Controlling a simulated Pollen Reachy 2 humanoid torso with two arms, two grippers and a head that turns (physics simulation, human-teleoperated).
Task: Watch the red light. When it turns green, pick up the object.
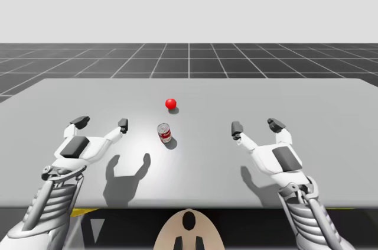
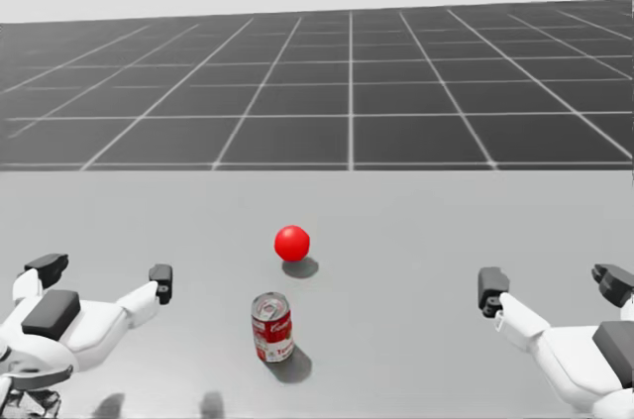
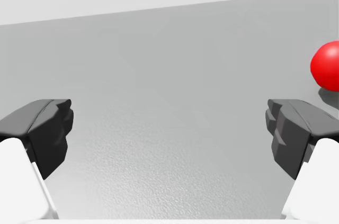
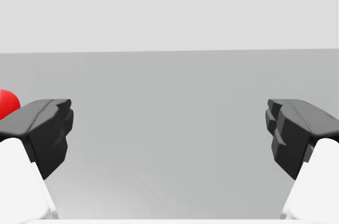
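A round light [image 1: 171,104] [image 2: 291,242] glows red near the middle of the grey table [image 1: 307,102]. Just in front of it stands a small red and white can [image 1: 165,133] [image 2: 271,327], upright. My left gripper [image 1: 101,123] [image 2: 104,273] hovers open to the left of the can, nothing between its fingers. My right gripper [image 1: 255,126] [image 2: 550,288] hovers open to the can's right, also holding nothing. In the left wrist view the red light [image 3: 326,65] sits ahead of my left gripper [image 3: 169,134], off to its right side. The red light [image 4: 7,103] peeks past one finger of my right gripper [image 4: 169,134].
The table's near edge [image 1: 189,207] runs beneath my arms. A dark gridded floor [image 1: 189,61] lies beyond the far edge.
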